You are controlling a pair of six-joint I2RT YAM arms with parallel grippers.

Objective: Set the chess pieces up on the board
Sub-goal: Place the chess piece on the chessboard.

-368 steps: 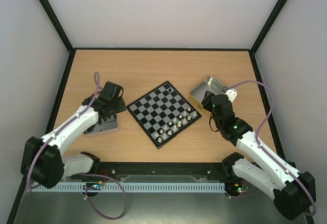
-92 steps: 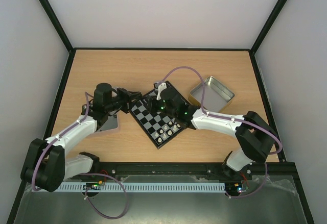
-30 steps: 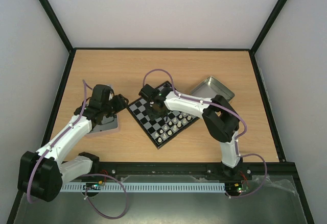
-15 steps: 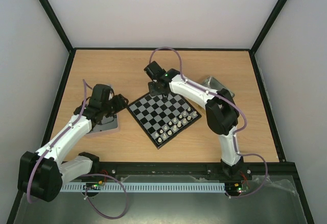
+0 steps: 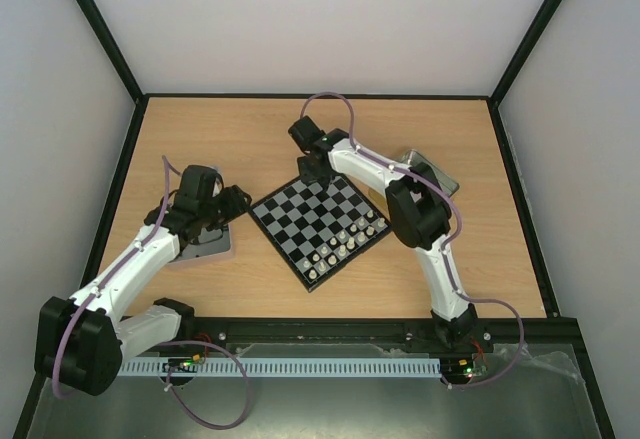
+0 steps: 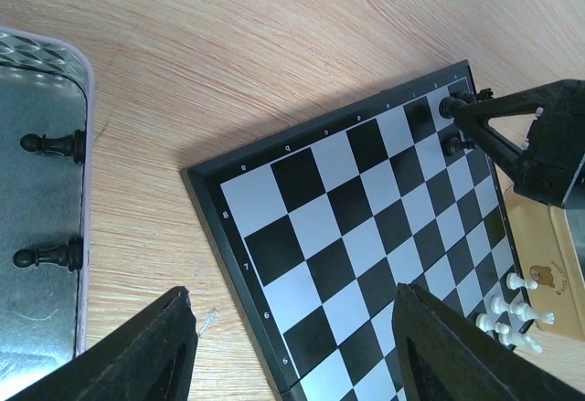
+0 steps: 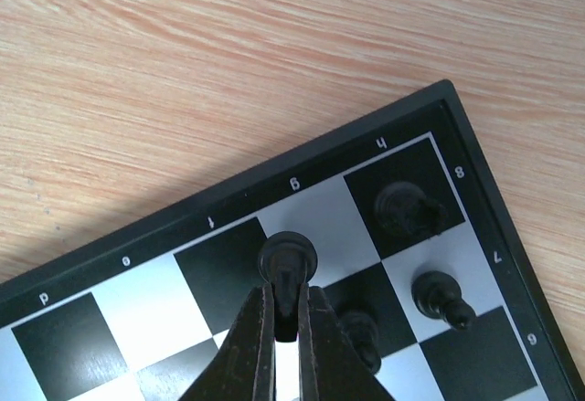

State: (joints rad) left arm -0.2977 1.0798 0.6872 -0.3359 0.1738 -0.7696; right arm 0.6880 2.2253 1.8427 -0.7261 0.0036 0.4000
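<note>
Right wrist view, centre: pinching a black chessman (image 7: 288, 257) in the tightly closed right hand (image 7: 287, 296), above a light edge square near the corner of the board (image 7: 302, 168), just left of three more black pieces (image 7: 402, 209).

Left wrist view: holding nothing in the left hand (image 6: 292, 296), fingers spread apart above the board's corner and the bench (image 6: 274, 45). At frame left, two black pawns (image 6: 55, 145) lying in a metal tin (image 6: 37, 328).

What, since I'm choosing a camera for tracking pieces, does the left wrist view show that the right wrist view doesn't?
Only the left wrist view: a metal tin holding two spare black pieces, the white pieces along one board edge, and the open left gripper. Only the right wrist view: three standing black pieces apart in the corner squares, one partly behind the fingers. Both: the board, the wooden table, and the right gripper shut on a black piece.
</note>
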